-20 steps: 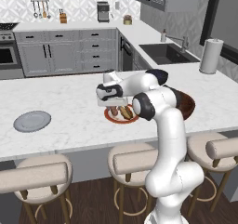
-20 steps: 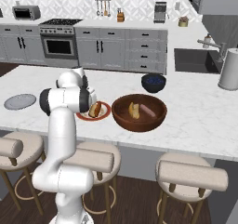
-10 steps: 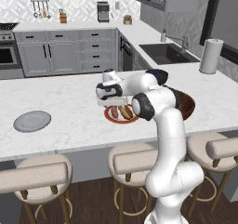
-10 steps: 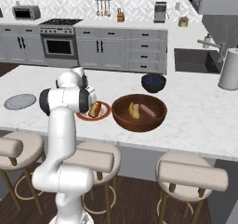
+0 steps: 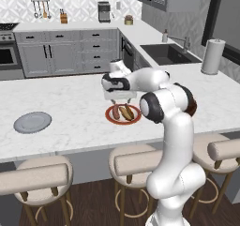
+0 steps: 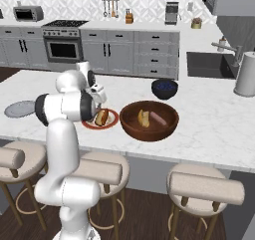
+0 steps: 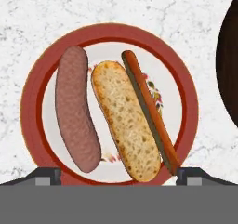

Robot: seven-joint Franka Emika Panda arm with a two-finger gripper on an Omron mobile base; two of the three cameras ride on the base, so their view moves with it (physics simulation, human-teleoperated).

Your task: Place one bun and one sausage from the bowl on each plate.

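Observation:
The cream plate with a red-orange rim (image 7: 109,30) lies right below my gripper (image 7: 119,175). On it rest a thick brown sausage (image 7: 74,111), one half of a toasted bun (image 7: 123,121) and its other half, seen edge-on, side by side. My fingertips (image 7: 46,174) stand wide apart, open, with nothing between them. From the base, the gripper (image 5: 121,96) hovers just over that plate (image 5: 108,116). The reddish-brown bowl (image 6: 149,129) sits to the plate's right (image 6: 114,119), holding a bun (image 6: 143,118) and a sausage (image 6: 159,118). The grey plate (image 5: 32,122) lies bare at the counter's left.
A dark navy bowl (image 6: 164,88) stands behind the wooden bowl. A paper towel roll (image 6: 246,74) and a sink (image 5: 166,54) are at the far right. Three stools line the counter's near edge. Bare marble stretches between the two plates.
The hand has stayed over the red-rimmed plate while its fingers have spread apart. Nothing else has moved.

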